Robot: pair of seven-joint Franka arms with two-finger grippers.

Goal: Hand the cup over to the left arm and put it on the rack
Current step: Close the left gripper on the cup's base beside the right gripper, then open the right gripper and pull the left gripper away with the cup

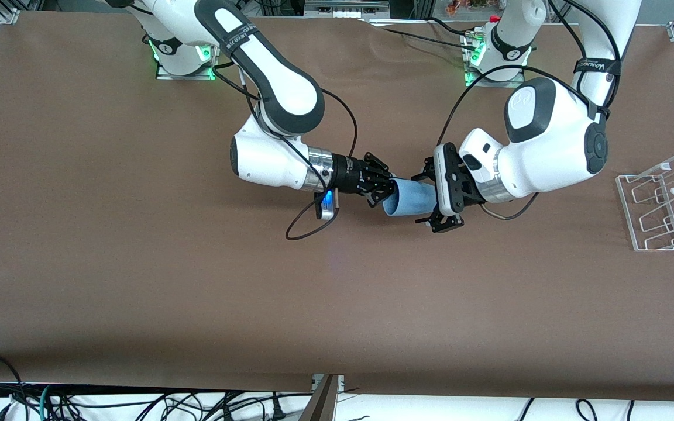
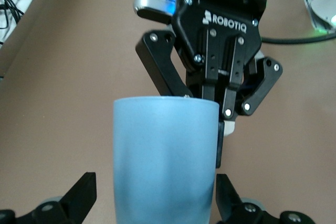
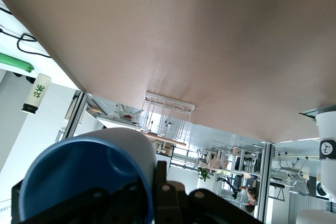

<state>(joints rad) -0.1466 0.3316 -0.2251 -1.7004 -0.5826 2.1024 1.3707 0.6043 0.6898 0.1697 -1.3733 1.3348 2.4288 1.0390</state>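
The cup (image 1: pixel 410 199) is held in the air over the middle of the table (image 1: pixel 138 263), lying on its side between the two grippers. The right gripper (image 1: pixel 385 186) is clamped shut on the cup's rim, one finger inside the mouth and one outside. The left gripper (image 1: pixel 437 196) stands with its jaws fully spread, one finger on each side of the cup's base end; no contact is seen, and nothing is held by it.

Handling, as judged: the cup appears to be thin plain plastic, light and fairly stiff, with a smooth wall that may slip under a weak pinch. The slight taper could let it creep out of a squeeze. A hold across the body near the base, well clear of the right gripper's fingers, is considered safest. A rim pinch leaves it free to pivot, so the second grip should be firm before the first is released.

In the left wrist view the cup (image 2: pixel 165 158) is seen between the left gripper's fingertips (image 2: pixel 79 195), with a gap on both sides, and the right gripper's fingers (image 2: pixel 226 95) are seen pinching the rim. The right wrist view shows the open mouth of the cup (image 3: pixel 86 174), which the other views do not. Only the front view gives the rack (image 1: pixel 664 202) its place: on the table toward the left arm's end, well apart from the handover.
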